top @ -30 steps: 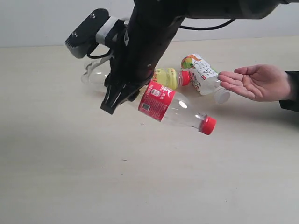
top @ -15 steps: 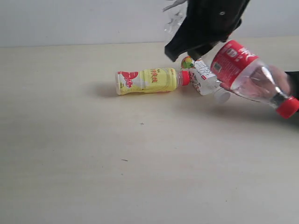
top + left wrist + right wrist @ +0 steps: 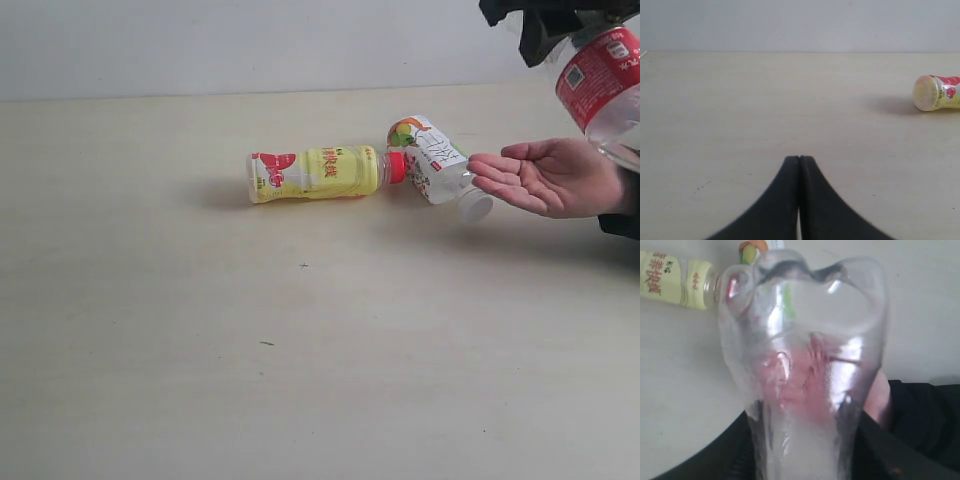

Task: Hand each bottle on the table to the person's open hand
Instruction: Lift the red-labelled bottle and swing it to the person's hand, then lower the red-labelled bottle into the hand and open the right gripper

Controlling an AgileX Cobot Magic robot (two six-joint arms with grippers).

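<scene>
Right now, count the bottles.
3: yellow bottle lying on the table; white-capped bottle by its cap; red-labelled bottle in the right gripper, above the hand. More may be hidden.

Clear bottle [image 3: 805, 340], yellow bottle [image 3: 675, 277] behind

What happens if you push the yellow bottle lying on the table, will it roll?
It probably would: the yellow bottle lies on its round side on the table, so a sideways push should roll it. It looks like small plastic, so likely light and not breakable. Its red cap sits close to the white-labelled bottle, which it might bump.
</scene>
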